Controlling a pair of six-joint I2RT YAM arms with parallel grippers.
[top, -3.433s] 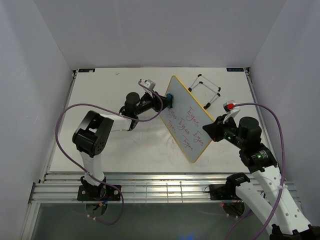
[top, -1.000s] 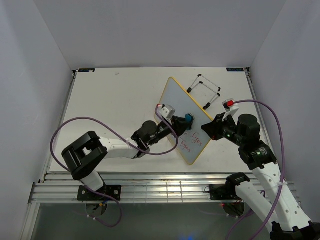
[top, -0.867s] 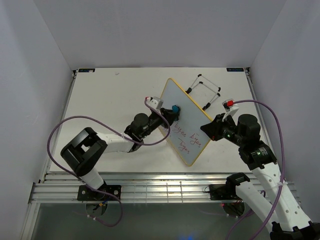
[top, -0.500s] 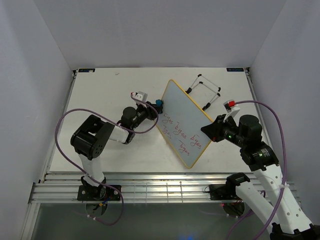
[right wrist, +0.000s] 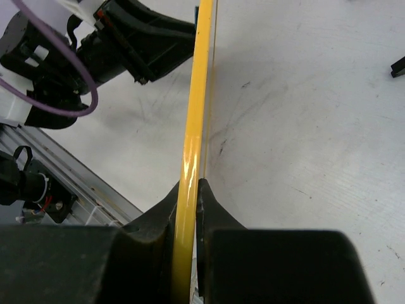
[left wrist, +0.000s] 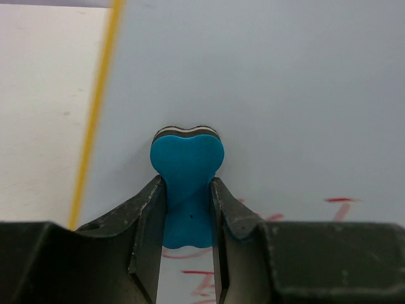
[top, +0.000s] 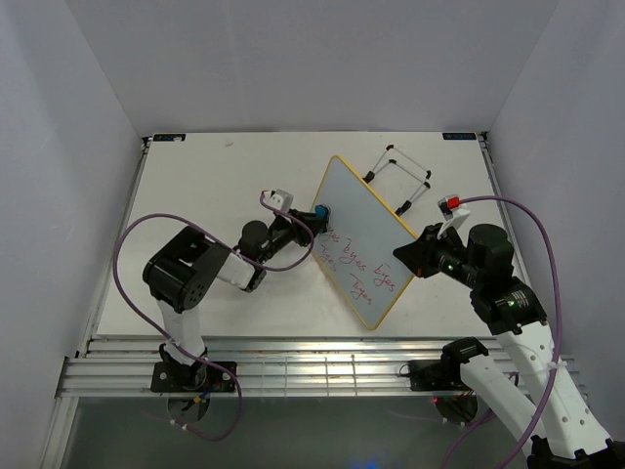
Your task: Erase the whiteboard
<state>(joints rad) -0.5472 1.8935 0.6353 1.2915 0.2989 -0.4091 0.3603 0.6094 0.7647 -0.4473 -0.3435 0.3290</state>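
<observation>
My left arm lies low across the table (top: 205, 176), its purple cable (top: 132, 244) looping out to the side. My left gripper (left wrist: 188, 196) is clamped narrow on the waist of a small blue eraser (left wrist: 187, 166), one finger on each side of it. The eraser's rounded end sticks out past my fingertips. Its dark and white layers are pressed flat against the face of the whiteboard (top: 366, 220), close to the yellow frame on the board's left edge and near its upper left corner.

The whiteboard stands in the middle of the table, turned at an angle so that one corner points toward the back and another toward the near edge. I cannot tell from above whether its lower edge rests on the table. The upper part of its face is bare white. The red writing (top: 359, 266) fills the lower part in several lines, and in my left wrist view a few red strokes show just below and to the right of the eraser.

Just behind the board's far right edge a black wire stand (top: 398, 174) lies on the table; whether it touches the board I cannot tell.

On the right, my right gripper (right wrist: 188, 197) is closed tight on the board's yellow frame at its right edge, with the thin rim pinched between both fingers and running straight away from me.
</observation>
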